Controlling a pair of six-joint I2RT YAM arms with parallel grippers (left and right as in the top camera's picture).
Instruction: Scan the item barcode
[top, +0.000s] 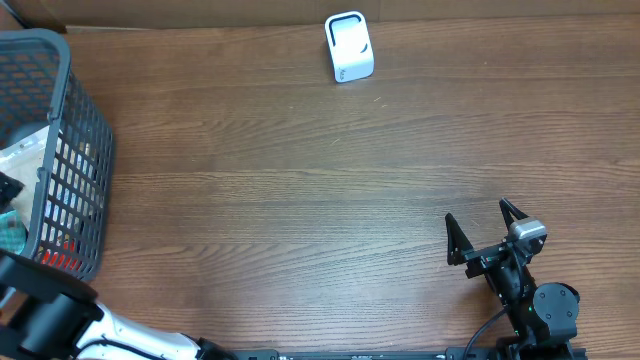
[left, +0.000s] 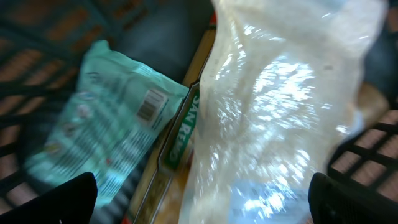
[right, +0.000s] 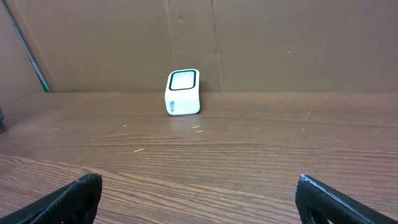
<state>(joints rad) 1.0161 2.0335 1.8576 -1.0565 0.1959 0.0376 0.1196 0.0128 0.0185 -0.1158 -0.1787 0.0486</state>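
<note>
Basket (top: 75, 180) goods lie under the left gripper (left: 208, 199), gaping empty like the right gripper (top: 483, 228); probably best to pinch the teal packet (left: 106, 134) clear of its barcode (left: 148, 104).

A basket (top: 60, 150) stands on the left edge of the table (top: 300, 200). A scanner (top: 349, 47) stands at the table's far edge, a little right of centre and well apart from the basket, with a panel (right: 280, 43) just behind it. The right claw (top: 483, 228) is over the near right part of the table, facing the scanner from well apart. The left claw (left: 205, 208) hangs over the basket's inside. There a packet (left: 112, 143) lies to the left and a bag (left: 280, 112) to the right. A box (left: 180, 137) lies between them, partly under the bag.
</note>
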